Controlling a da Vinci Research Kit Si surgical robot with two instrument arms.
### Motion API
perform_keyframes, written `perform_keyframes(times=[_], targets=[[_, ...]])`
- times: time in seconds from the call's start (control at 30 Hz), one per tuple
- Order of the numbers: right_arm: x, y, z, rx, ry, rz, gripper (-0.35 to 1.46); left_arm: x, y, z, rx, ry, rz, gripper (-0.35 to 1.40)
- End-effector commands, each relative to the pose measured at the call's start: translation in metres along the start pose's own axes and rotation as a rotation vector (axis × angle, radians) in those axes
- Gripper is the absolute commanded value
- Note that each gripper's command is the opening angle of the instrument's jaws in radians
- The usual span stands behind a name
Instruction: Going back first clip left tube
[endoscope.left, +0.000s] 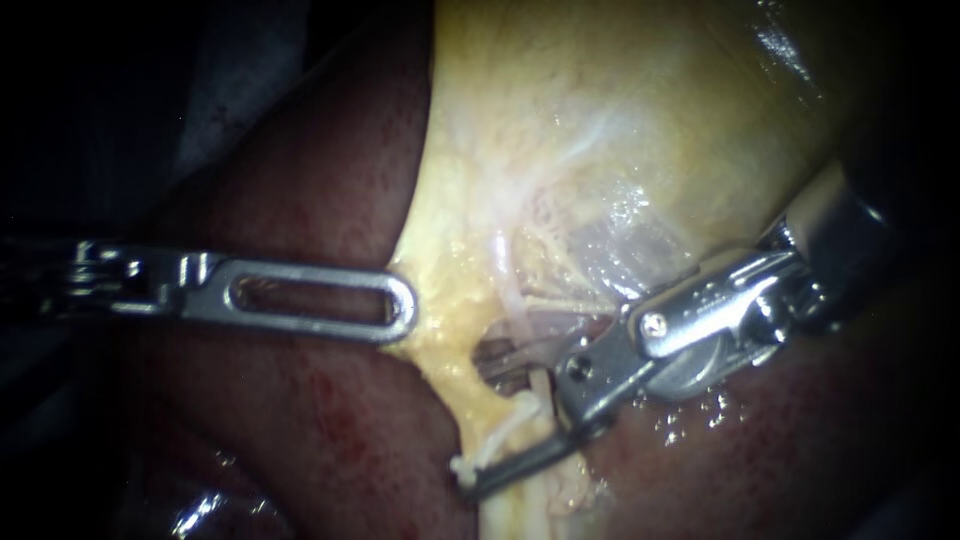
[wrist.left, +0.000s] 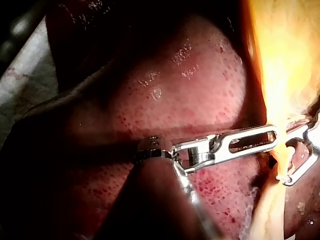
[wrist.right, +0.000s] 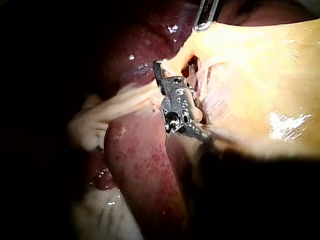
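At the edge of the gallbladder (endoscope.left: 600, 120) we clench it with the left instrument (endoscope.left: 405, 305), baring the tube (endoscope.left: 527, 405); our right instrument (endoscope.left: 488, 425) stands with jaws released around it, seemingly for clipping.

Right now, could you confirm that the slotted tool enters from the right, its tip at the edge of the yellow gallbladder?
Not quite: the endoscope view shows the slotted tool entering from the left; its tip is indeed at the edge of the yellow gallbladder.
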Motion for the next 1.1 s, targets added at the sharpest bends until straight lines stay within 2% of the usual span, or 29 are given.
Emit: perform_keyframes(times=[0.03, 0.2, 0.53, 0.77, 0.97, 1.1], targets=[[0.0, -0.0001, -0.0004, 0.002, 0.002, 0.001, 0.55, 0.0, 0.0, 0.0, 0.0, 0.0, 0.0, -0.35], [0.0001, -0.0003, -0.0013, 0.001, 0.006, 0.068, 0.53, 0.0, 0.0, 0.0, 0.0, 0.0, 0.0, -0.35], [0.0004, -0.0005, -0.0013, -0.001, 0.008, 0.11, 0.53, -0.0001, 0.0002, -0.0001, 0.0, 0.0, 0.0, -0.35], [0.0009, 0.0, 0.0016, -0.014, 0.006, 0.132, 0.52, -0.0001, 0.0002, 0.0, 0.0, 0.0, 0.0, -0.35], [0.0008, -0.0004, 0.0045, -0.02, 0.0, 0.135, 0.53, -0.0001, 0.0002, 0.0, 0.0, 0.0, 0.0, -0.35], [0.0009, -0.0005, 0.0048, -0.025, 0.001, 0.158, 0.53, -0.0001, 0.0002, 0.0001, 0.0, 0.0, 0.0, -0.35]])
